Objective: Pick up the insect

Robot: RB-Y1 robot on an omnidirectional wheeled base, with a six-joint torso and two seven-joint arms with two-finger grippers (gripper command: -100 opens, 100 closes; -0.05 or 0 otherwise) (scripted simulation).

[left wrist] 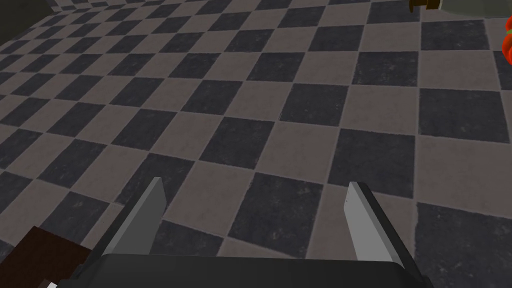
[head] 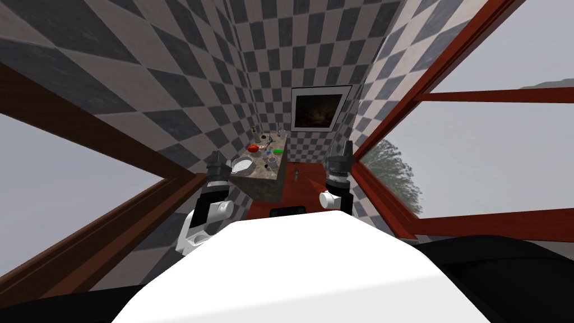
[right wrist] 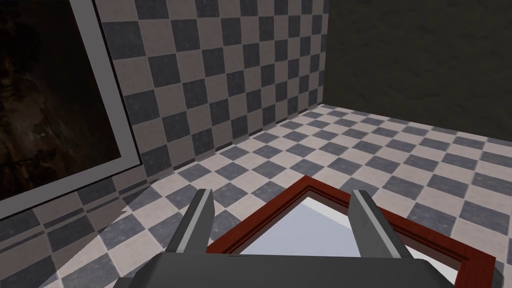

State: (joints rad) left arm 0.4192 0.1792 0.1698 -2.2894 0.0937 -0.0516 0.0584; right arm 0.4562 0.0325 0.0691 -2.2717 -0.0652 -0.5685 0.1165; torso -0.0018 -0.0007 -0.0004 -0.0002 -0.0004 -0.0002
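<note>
Left tool point(left wrist: 255, 189) and right tool point(right wrist: 282, 196) are both hovering with fingers apart, flanking the counter point(head: 261, 187) at 12 o'clock.

The walls point(head: 168, 84) are chequered dark grey and pale beige; the window frame point(head: 426, 95) is red-brown. The counter point(head: 262, 188) is mottled grey-brown, with a red thing point(head: 254, 148) and what may be a green thing point(head: 277, 151) on it. The left gripper point(left wrist: 255, 182) has light grey fingers point(left wrist: 145, 220).

Checkered walls point(head: 168, 73), 2 wood-framed windows point(head: 487, 151), marbled counter point(head: 262, 188).
</note>
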